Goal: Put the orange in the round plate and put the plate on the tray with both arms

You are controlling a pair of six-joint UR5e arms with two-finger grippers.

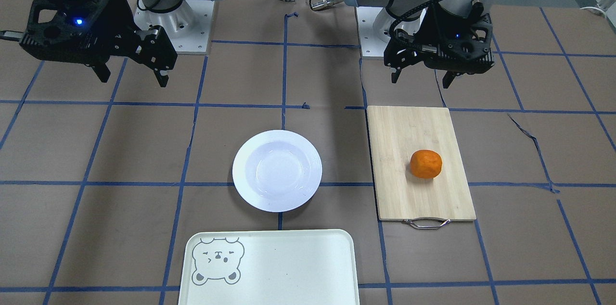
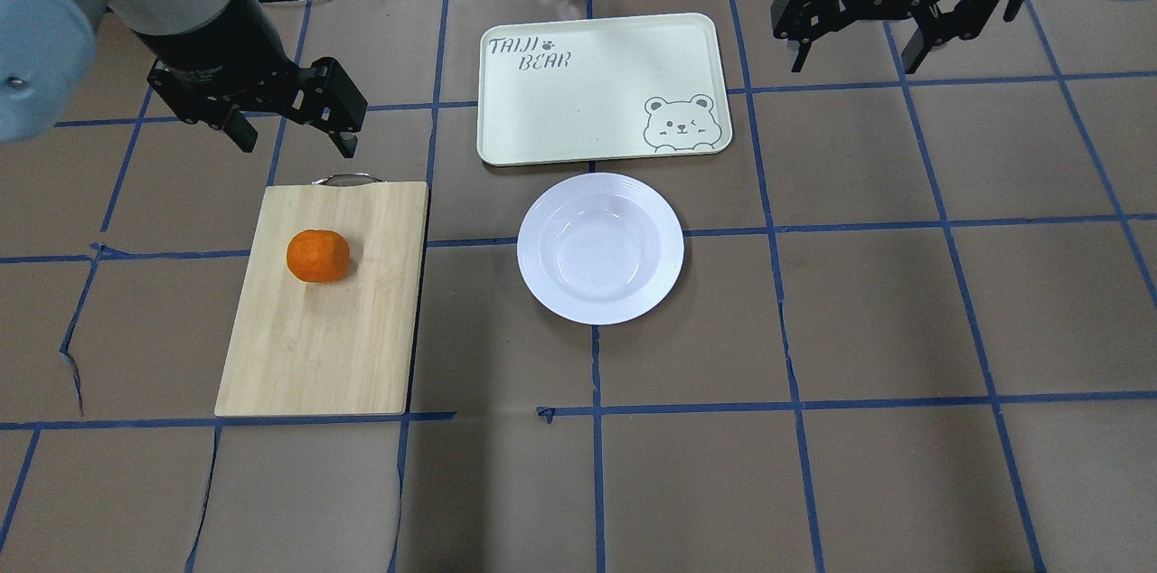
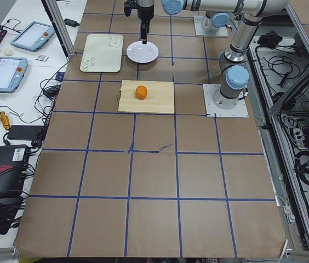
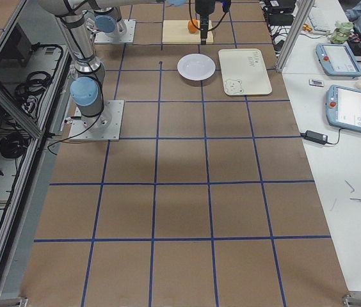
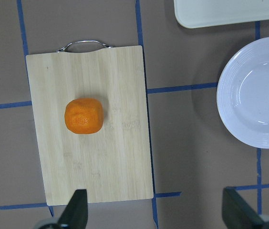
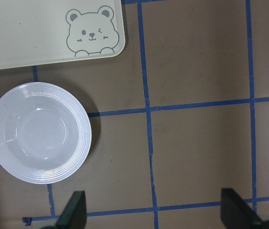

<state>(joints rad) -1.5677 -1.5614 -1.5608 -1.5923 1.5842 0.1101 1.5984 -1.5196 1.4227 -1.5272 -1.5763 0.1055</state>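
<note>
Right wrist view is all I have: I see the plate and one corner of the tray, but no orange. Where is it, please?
Observer: The orange lies on a wooden cutting board, on the left arm's side of the plate.
Operator: Does the left gripper hold it?
Observer: No, the left gripper hangs open in the air, touching nothing.
Operator: Is the whole tray free?
Observer: Yes, nothing lies on the tray.

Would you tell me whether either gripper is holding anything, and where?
Nothing is held: left gripper and right gripper are open, the orange lies untouched on the cutting board.
</note>
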